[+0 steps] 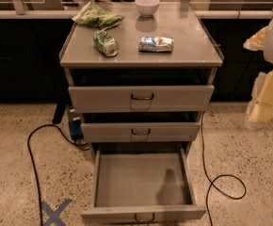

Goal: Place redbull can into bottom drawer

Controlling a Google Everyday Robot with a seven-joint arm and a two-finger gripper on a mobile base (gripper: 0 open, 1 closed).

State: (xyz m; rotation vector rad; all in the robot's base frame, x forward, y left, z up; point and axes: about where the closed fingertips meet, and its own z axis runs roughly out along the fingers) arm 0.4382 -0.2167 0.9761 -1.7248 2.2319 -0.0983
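Note:
The redbull can [156, 44], silver and blue, lies on its side on the cabinet top [188, 51], right of centre. The bottom drawer [127, 182] is pulled fully open below the two shallower drawers. Its flat grey floor holds nothing, only a shadow near the right. Its dark loop handle [145, 217] faces the front. My gripper [267, 95], with white and yellowish parts, hangs at the right edge of the view. It is to the right of the cabinet and higher than its top, well apart from the can.
A green can [105, 43] lies on its side left of the redbull can. A green bag [98, 17] and a white bowl [147, 6] sit at the back of the top. The top drawer [174, 98] and middle drawer [174, 132] stand slightly out. Black cables [33, 154] loop on the floor on both sides. A blue tape cross [55, 213] marks the floor.

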